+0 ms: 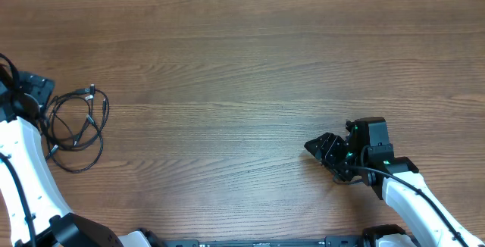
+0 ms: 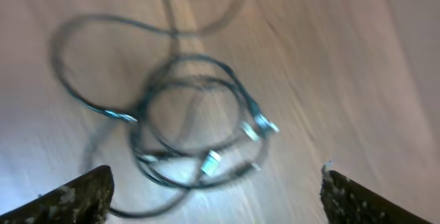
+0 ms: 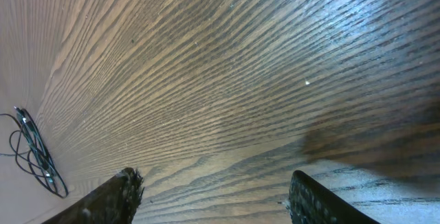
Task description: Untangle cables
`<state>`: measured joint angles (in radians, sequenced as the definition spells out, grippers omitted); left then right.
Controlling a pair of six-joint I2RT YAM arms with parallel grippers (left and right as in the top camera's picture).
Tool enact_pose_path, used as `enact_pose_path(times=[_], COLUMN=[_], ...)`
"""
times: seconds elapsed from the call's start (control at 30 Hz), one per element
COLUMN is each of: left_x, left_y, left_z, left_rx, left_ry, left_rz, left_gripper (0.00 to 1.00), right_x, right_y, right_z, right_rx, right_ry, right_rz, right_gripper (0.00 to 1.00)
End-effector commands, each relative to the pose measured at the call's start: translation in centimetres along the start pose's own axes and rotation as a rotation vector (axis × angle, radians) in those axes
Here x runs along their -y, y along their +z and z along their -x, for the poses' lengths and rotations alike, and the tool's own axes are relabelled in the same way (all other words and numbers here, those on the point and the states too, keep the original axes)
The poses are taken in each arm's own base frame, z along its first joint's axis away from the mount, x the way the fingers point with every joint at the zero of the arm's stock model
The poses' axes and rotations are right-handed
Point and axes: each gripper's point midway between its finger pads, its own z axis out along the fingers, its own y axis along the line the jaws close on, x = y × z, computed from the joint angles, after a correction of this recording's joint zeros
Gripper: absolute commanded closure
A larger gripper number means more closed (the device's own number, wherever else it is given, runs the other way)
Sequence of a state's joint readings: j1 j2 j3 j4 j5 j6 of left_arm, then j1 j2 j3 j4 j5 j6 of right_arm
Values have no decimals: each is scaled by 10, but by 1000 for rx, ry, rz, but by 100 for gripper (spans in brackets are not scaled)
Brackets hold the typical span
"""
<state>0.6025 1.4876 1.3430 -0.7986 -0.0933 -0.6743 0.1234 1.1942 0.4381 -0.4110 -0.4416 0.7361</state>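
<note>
The cables (image 1: 76, 126) lie in a tangled coil of thin black loops on the wooden table at the far left. In the left wrist view the cables (image 2: 185, 114) are blurred, with silvery plug ends near the coil's lower right. My left gripper (image 2: 216, 196) is open and empty, high above the coil; in the overhead view the left gripper (image 1: 34, 95) sits at the coil's left edge. My right gripper (image 1: 322, 150) is open and empty over bare wood at the right. The right wrist view shows the right gripper (image 3: 213, 196) and the cables (image 3: 34, 152) far off at the left.
The wooden table (image 1: 242, 65) stretches between the two arms. The white left arm link (image 1: 23, 171) runs along the left edge, and the right arm (image 1: 413, 198) comes in from the bottom right.
</note>
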Motion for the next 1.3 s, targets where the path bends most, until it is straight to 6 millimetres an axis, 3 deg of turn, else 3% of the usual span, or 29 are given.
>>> enact_pose_path(times=[0.0, 0.23, 0.4, 0.43, 0.5, 0.67, 0.83, 1.0, 1.03, 1.27], left_x=[42, 98, 133, 139, 141, 131, 104, 72, 66, 29], left_y=[-1, -18, -45, -55, -66, -89, -89, -91, -92, -102], left_z=[-38, -103, -173, -197, -222, -275, -290, -292, -292, -292], left_rx=[-176, -321, -417, -445, -475, -553, -549, -588, -610, -719], left_ry=[86, 369, 654, 747, 848, 1058, 1185, 1245, 1238, 1215], left_rz=[-200, -405, -538, -566, -590, -588, -425, -280, -257, -118], left_gripper=[2, 0, 0, 0, 0, 0, 0, 0, 0, 0], right_x=[-2, -5, -25, -28, -33, -43, -41, -35, -33, -17], right_y=[-1, -1, -3, -3, -4, -13, -33, -63, -69, -88], right_z=[2, 2, -1, 1, 5, 23, 52, 80, 81, 59], right_rx=[7, 3, -21, -10, 8, 72, 164, 266, 267, 154], right_ry=[-6, -18, -192, -231, -272, -380, -438, -441, -441, -393], right_rz=[10, 25, 129, 140, 152, 109, -57, -244, -275, -378], right_gripper=[32, 27, 25, 25, 25, 25, 21, 11, 0, 0])
